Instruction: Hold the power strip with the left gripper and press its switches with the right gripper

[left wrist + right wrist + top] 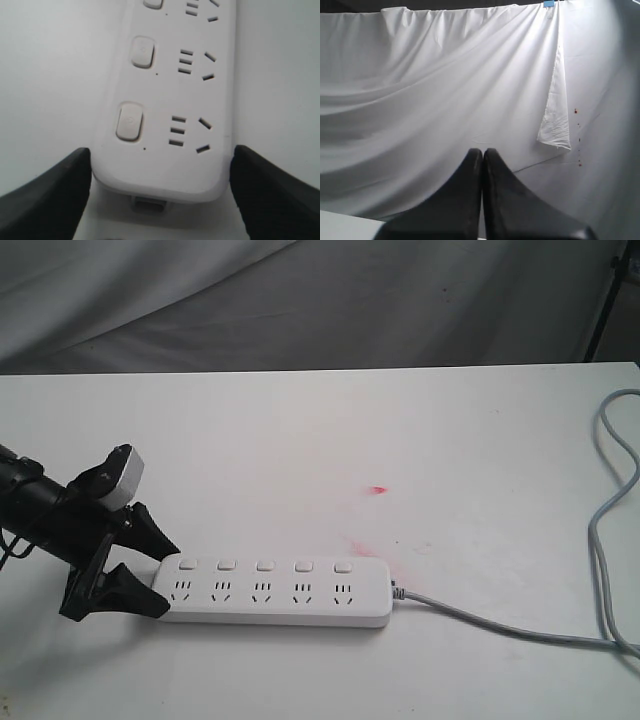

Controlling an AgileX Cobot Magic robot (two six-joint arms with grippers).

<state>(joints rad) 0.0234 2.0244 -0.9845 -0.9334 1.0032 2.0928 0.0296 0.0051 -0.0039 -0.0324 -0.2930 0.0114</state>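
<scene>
The white power strip (275,592) lies flat near the table's front, its five switches (264,565) in a row along the far side. Its grey cable (500,625) runs off to the right. My left gripper (170,580), the black claw with the light-grey box, grips the strip's left end, one finger on each long side. In the left wrist view the fingers (75,175) press the sides of the power strip (165,170), beside the nearest switch (130,121). My right gripper (482,151) is shut, empty, facing the white curtain, and out of the exterior view.
The grey cable loops up along the table's right edge (612,490). Red marks (378,489) stain the white table (300,430) behind the strip. A white curtain (445,75) hangs behind the table, and a black stand (608,300) rises at the back right.
</scene>
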